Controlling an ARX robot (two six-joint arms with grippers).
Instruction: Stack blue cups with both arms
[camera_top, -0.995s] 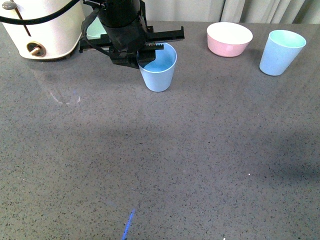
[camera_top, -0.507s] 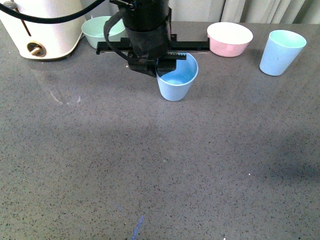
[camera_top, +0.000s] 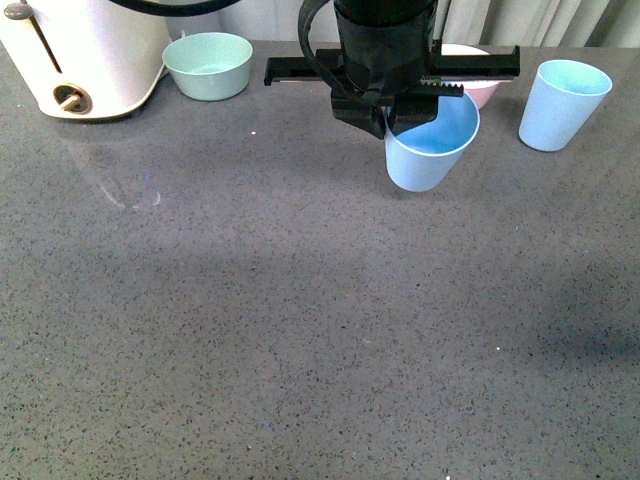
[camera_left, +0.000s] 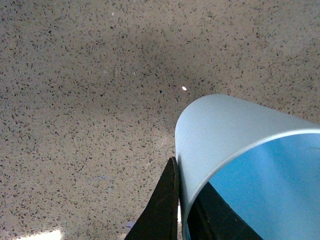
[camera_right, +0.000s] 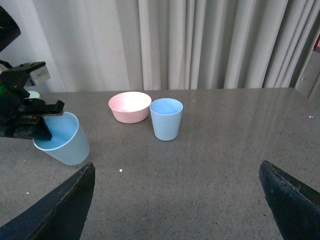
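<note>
My left gripper (camera_top: 392, 112) is shut on the rim of a pale blue cup (camera_top: 430, 142) and holds it tilted above the grey table, in front of the pink bowl. In the left wrist view its black fingers (camera_left: 165, 210) pinch the cup wall (camera_left: 220, 130), one inside and one outside. The second blue cup (camera_top: 562, 104) stands upright at the far right; it also shows in the right wrist view (camera_right: 166, 118), beside the held cup (camera_right: 62, 139). My right gripper (camera_right: 177, 200) is open and empty, well above the table, and is out of the front view.
A pink bowl (camera_top: 484, 92) sits behind the held cup, mostly hidden by the arm; it shows whole in the right wrist view (camera_right: 130, 106). A sage-green bowl (camera_top: 208, 65) and a cream appliance (camera_top: 85, 50) stand at the back left. Curtains hang behind the table.
My left gripper has carried the blue cup to the right, from near the green bowl to in front of the pink bowl, closer to the second cup. The second cup has not moved.
</note>
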